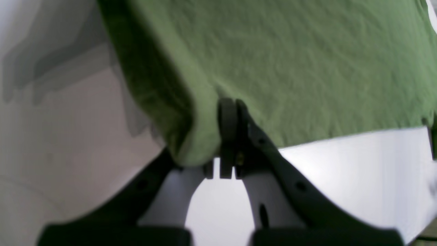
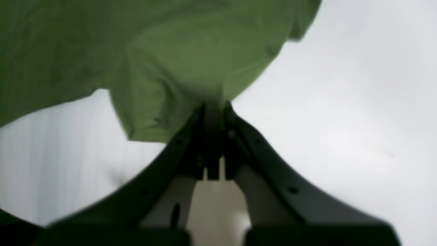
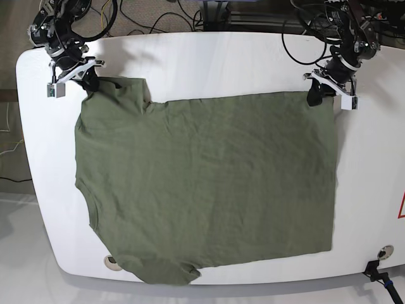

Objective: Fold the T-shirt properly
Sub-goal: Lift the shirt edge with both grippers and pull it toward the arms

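Note:
The olive-green T-shirt (image 3: 209, 183) lies spread flat over most of the white table (image 3: 209, 57), with its sleeves toward the left in the base view. My right gripper (image 3: 88, 82) sits at the shirt's far left corner. In the right wrist view, the right gripper (image 2: 213, 107) is shut, and a bunch of T-shirt (image 2: 170, 51) cloth is pinched at its tips. My left gripper (image 3: 314, 95) is at the far right corner of the shirt. In the left wrist view, the left gripper (image 1: 229, 106) is shut on the T-shirt (image 1: 307, 68) edge, and the cloth wraps around one finger.
Black cables (image 3: 158, 19) trail behind the table's far edge. A round fitting (image 3: 111, 259) and another (image 3: 381, 252) sit near the front edge, with a black clamp (image 3: 378, 272) at the front right corner. A red-marked label (image 3: 402, 206) shows at the right edge.

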`<state>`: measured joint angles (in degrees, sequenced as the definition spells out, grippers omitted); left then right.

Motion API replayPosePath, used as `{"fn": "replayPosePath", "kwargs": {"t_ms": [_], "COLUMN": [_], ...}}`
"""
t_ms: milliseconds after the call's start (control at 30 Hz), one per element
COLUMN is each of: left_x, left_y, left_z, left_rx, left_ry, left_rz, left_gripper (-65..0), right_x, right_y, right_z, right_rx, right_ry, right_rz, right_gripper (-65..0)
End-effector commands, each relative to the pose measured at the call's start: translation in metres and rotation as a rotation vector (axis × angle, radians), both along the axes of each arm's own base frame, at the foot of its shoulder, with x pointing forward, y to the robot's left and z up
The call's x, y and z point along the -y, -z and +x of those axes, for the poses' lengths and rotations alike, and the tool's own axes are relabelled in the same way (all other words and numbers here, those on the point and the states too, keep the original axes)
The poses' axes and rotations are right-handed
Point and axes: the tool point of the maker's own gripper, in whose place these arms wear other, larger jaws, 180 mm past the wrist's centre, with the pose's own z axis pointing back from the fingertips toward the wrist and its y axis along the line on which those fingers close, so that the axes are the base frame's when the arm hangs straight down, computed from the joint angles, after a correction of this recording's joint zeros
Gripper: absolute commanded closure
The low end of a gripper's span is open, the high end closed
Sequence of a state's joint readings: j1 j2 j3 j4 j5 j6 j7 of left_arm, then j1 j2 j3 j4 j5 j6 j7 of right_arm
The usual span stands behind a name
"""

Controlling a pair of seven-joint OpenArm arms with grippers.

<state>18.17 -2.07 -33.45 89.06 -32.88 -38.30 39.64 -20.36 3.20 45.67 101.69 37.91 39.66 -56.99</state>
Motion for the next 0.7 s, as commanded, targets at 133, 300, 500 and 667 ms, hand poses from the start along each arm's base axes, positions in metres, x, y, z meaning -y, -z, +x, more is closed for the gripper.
{"fn": "replayPosePath", "kwargs": {"t_ms": [133, 300, 500, 667], "left_x": [-0.009, -0.016, -0.023, -0.02], "left_y": [-0.004, 0.007, -0.002, -0.024], "left_z": [-0.016, -0.043, -0.067, -0.036], "left_rx": [0.001, -0.065, -0.085, 0.009], "left_ry": [0.031, 0.034, 0.039, 0.054], "left_rz": [0.03, 0.049, 0.099, 0.119], "left_gripper": [0.0, 0.0, 0.0, 0.0], "right_x": [-0.005, -0.018, -0.024, -0.018], "right_y": [-0.013, -0.018, -0.02, -0.03], "right_z": [-0.019, -0.044, -0.065, -0.044], "right_rx": [0.014, -0.019, -0.023, 0.037], "right_ry": [-0.012, -0.024, -0.013, -0.026], "right_rz": [-0.029, -0.042, 0.004, -0.014], "right_gripper": [0.0, 0.0, 0.0, 0.0]}}
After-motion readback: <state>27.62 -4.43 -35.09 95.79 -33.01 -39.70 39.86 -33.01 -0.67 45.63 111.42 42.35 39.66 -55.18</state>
